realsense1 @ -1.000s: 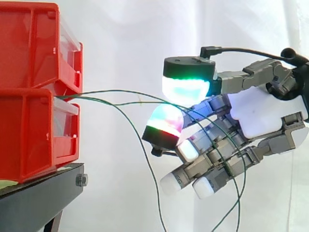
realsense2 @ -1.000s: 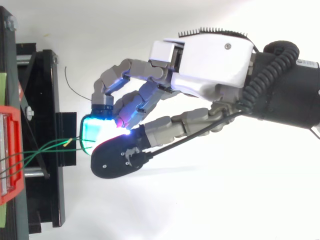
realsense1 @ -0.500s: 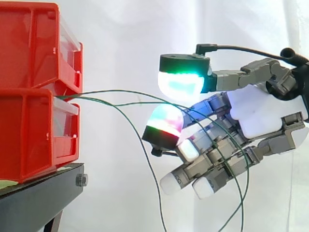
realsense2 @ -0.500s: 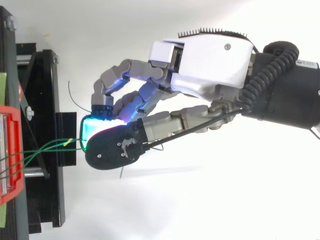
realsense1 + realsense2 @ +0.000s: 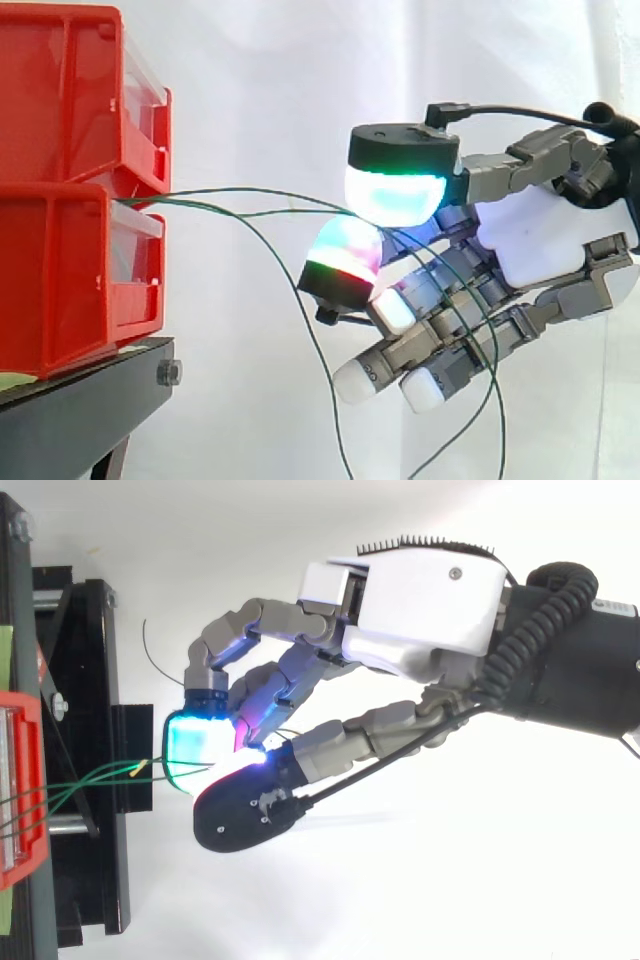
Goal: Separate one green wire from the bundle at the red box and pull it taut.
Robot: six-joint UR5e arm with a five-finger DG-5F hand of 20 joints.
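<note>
Several green wires (image 5: 160, 200) leave the red bin (image 5: 60, 280); the robot hand (image 5: 545, 235) has two green wires (image 5: 300, 212) between its pads (image 5: 395, 195). Thin, limp, likely slippery: hold firmly near the bundle.

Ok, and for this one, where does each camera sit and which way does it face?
Side view: beside the work at about its height, looking level across at the stacked red plastic bins on the black metal stand; the hand comes in from the right, its fingertips around two of the thin green wires.
Top view: above the work, looking down; the hand and the dark arm come in from the right.
Shared: the bins, stand, wires and hand.
</note>
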